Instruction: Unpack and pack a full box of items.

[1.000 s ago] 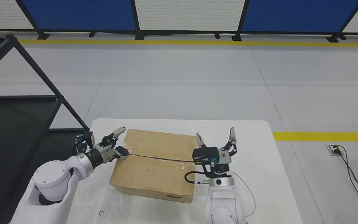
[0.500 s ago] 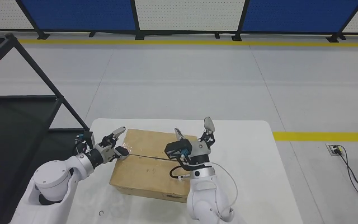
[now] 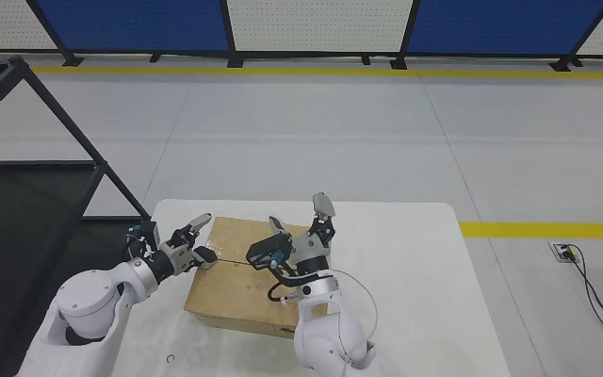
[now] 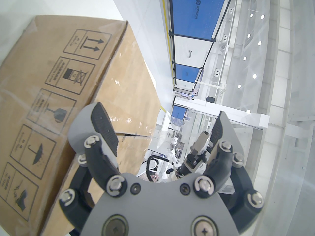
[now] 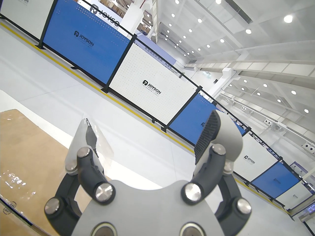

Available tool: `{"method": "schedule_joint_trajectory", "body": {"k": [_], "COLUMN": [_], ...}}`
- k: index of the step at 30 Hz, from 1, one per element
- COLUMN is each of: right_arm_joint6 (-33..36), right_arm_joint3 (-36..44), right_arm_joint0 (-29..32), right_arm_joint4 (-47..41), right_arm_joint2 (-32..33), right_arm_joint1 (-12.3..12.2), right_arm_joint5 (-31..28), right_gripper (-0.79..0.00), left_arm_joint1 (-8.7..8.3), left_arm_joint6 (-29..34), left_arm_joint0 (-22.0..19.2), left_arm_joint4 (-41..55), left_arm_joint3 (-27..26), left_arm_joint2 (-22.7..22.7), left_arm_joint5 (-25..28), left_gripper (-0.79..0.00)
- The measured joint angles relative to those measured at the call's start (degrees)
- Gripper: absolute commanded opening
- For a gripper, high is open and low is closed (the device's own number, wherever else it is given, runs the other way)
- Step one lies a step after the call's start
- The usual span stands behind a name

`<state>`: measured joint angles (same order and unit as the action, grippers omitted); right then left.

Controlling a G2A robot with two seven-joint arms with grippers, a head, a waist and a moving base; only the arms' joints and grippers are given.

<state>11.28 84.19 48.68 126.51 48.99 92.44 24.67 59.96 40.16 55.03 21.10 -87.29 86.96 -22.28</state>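
A closed brown cardboard box [image 3: 231, 283] lies on the white table [image 3: 415, 283], its two top flaps meeting along a taped seam. My left gripper [image 3: 200, 239] is open at the box's left end, level with the seam, one finger against the box side [image 4: 49, 94]. My right gripper [image 3: 301, 216] is open above the box top near its far edge, fingers pointing up and away. In the right wrist view the box top [image 5: 22, 148] lies below the open right gripper [image 5: 150, 133], nothing between the fingers. The left gripper [image 4: 160, 124] holds nothing.
The table has free room to the right of the box. A black frame [image 3: 57, 122] stands off the table's left side. Blue and white partition panels [image 3: 311, 24] line the far side of the floor.
My right arm has swung left from the box's right end to over the box top, its gripper still open. The left gripper and the box have stayed put.
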Motion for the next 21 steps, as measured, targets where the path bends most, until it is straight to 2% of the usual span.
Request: {"method": "schedule_joint_trajectory", "body": {"k": [10,21], "right_arm_joint6": [2.11,4.04], "right_arm_joint3": [-4.02,-8.1], "right_arm_joint0": [-4.25,-7.74], "right_arm_joint4": [2.06,3.9], "right_arm_joint2": [-2.91,-4.57], "right_arm_joint1": [2.39,4.89], "right_arm_joint5": [-0.98,-1.71], "right_gripper": [0.0,0.0], "left_arm_joint1": [0.03,-0.46], "left_arm_joint6": [-0.9,-2.58], "left_arm_joint0": [0.56,2.42], "left_arm_joint4": [0.36,2.17], "left_arm_joint3": [-0.16,0.21], "left_arm_joint2": [0.23,3.22], "left_arm_joint5": [0.57,1.46], "left_gripper": [0.0,0.0]}}
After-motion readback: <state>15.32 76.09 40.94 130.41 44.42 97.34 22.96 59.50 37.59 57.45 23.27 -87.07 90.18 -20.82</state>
